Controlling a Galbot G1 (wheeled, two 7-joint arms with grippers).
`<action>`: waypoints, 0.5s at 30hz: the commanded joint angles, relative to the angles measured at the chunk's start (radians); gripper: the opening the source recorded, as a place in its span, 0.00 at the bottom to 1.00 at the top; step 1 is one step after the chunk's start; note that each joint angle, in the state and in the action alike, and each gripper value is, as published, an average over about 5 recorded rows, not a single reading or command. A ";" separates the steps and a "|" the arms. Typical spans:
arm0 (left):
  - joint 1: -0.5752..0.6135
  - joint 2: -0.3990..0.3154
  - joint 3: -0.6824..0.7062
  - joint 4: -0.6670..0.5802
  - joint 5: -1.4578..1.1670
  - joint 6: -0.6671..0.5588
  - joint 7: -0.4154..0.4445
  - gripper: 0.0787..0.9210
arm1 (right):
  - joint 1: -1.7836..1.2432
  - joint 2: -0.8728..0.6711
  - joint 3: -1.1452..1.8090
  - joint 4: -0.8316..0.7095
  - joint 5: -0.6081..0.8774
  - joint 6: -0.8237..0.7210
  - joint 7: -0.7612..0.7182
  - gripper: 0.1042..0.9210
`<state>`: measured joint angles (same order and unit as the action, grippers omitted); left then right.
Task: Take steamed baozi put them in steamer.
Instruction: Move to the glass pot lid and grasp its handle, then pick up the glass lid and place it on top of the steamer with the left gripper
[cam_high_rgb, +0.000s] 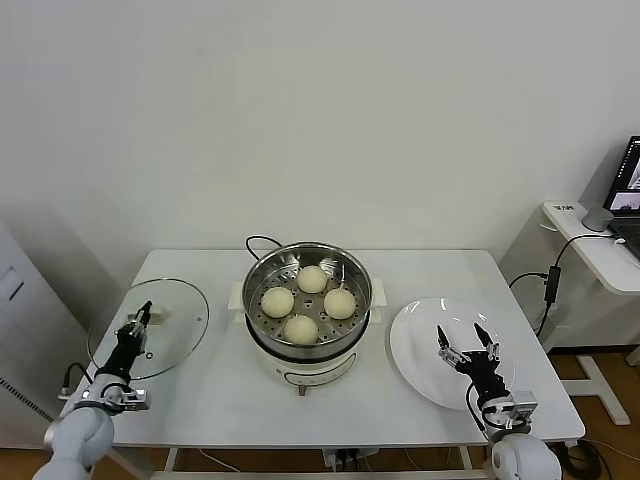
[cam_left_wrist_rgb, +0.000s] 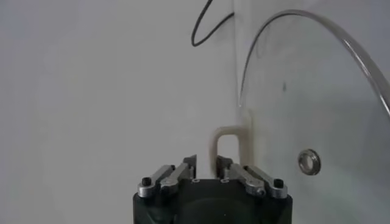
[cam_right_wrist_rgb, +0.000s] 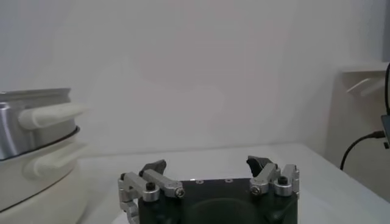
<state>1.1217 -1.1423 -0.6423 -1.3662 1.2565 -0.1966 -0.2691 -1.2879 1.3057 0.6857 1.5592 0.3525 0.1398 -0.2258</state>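
Note:
The steamer, a shiny steel basket on a white pot base, stands mid-table. Four cream-white baozi lie on its perforated floor: one at the back, one left, one right, one at the front. My right gripper is open and empty over the bare white plate; its wrist view shows the jaws wide apart and the steamer off to the side. My left gripper sits at the glass lid, jaws narrow around a leg of its white handle.
The lid overhangs the table's left edge. A black cord loops behind the steamer. A side table with a laptop and hanging cables stands to the right. A white cabinet stands to the left.

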 joint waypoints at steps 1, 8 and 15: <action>0.056 0.111 0.010 -0.310 -0.168 0.119 0.173 0.04 | -0.001 -0.004 0.001 0.013 0.005 -0.002 -0.001 0.88; 0.052 0.198 0.076 -0.480 -0.277 0.273 0.297 0.03 | -0.005 -0.013 0.006 0.027 0.016 -0.006 -0.002 0.88; 0.010 0.248 0.221 -0.631 -0.289 0.464 0.398 0.03 | -0.007 -0.012 0.007 0.031 0.015 -0.006 -0.003 0.88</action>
<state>1.1516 -0.9890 -0.5668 -1.7295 1.0501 0.0138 -0.0443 -1.2946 1.2940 0.6917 1.5859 0.3655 0.1337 -0.2282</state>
